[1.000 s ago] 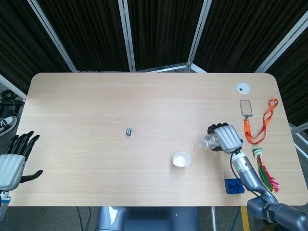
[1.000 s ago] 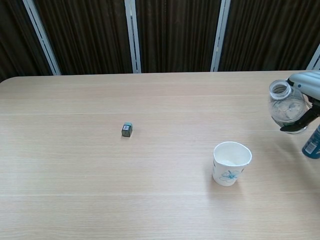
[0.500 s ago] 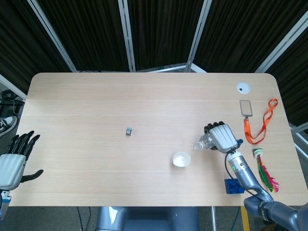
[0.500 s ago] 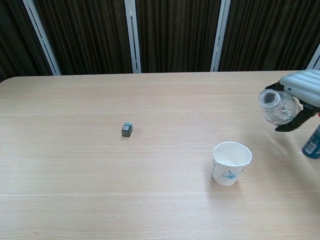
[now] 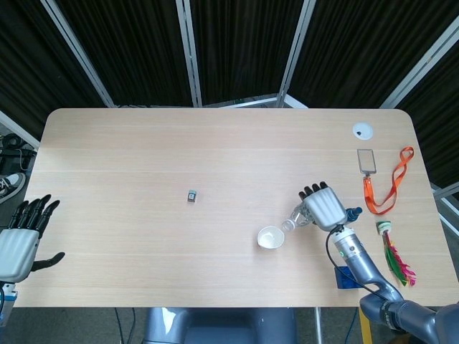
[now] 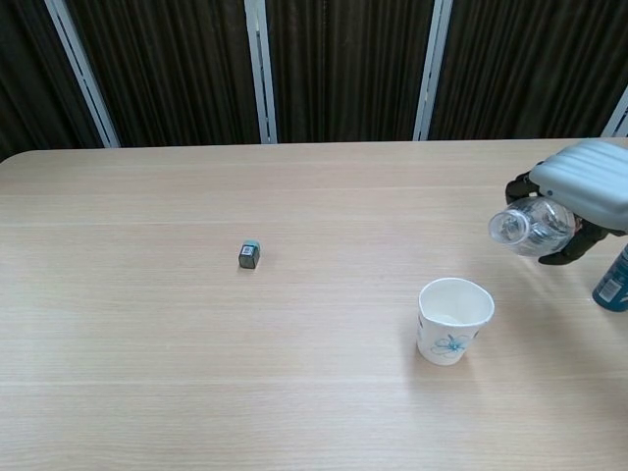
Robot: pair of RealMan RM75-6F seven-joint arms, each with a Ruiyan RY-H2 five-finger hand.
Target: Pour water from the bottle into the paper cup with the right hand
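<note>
A white paper cup (image 5: pixel 270 237) (image 6: pixel 454 320) with a blue flower print stands upright on the table's near right part. My right hand (image 5: pixel 322 208) (image 6: pixel 581 188) grips a clear, uncapped plastic bottle (image 5: pixel 296 218) (image 6: pixel 531 227). The bottle is tipped nearly level, its mouth pointing toward the cup from above and to the right. No water stream shows. My left hand (image 5: pixel 20 240) hovers open off the table's left edge, holding nothing.
A small grey block (image 5: pixel 191 196) (image 6: pixel 249 254) lies mid-table. An orange lanyard with a card (image 5: pixel 380 183), a white disc (image 5: pixel 362 130), coloured sticks (image 5: pixel 393 254), a blue brick (image 5: pixel 346 276) and a blue cylinder (image 6: pixel 614 279) lie at the right side.
My right hand has tipped the already tilted bottle a little further toward the cup, to almost level. The left hand has stayed still.
</note>
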